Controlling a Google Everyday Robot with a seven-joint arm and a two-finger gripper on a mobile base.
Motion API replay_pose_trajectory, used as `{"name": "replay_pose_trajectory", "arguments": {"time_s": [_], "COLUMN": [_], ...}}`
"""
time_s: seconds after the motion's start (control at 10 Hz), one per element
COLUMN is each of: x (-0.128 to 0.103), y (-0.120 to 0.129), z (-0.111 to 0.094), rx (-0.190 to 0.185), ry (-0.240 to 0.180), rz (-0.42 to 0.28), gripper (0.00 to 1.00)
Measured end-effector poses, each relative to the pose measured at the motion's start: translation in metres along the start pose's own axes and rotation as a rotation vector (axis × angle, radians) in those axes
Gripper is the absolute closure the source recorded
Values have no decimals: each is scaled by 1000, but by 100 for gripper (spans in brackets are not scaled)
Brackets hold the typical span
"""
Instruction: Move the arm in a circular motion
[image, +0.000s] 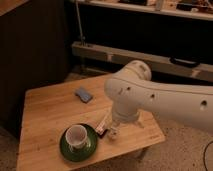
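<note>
Above the table (50, 115), arm (150, 97) points tool (111, 131) downward.

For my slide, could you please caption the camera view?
White arm bends over wooden table, gripper over it, right of cup on green saucer.

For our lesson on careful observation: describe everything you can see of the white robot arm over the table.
The arm is glossy white, like smooth plastic, built of thick rounded tubes with small dark holes. It enters from the right edge, bends at a bulbous joint and drops toward the wooden table. Its gripper hangs at the lower end, over the table's right half, to the right of the green saucer. Whether it touches anything cannot be told.
</note>
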Motion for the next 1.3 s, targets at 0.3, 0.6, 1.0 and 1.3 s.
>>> {"name": "replay_pose_trajectory", "arguments": {"time_s": [0.3, 0.6, 1.0, 1.3], "x": [-8, -51, -99, -152], "y": [55, 120, 198, 216], "z": [2, 5, 3, -1], "rx": [-39, -79, -123, -120], "ry": [15, -11, -31, -94], "rz": [-115, -266, -430, -445], "gripper": [20, 20, 20, 20]}}
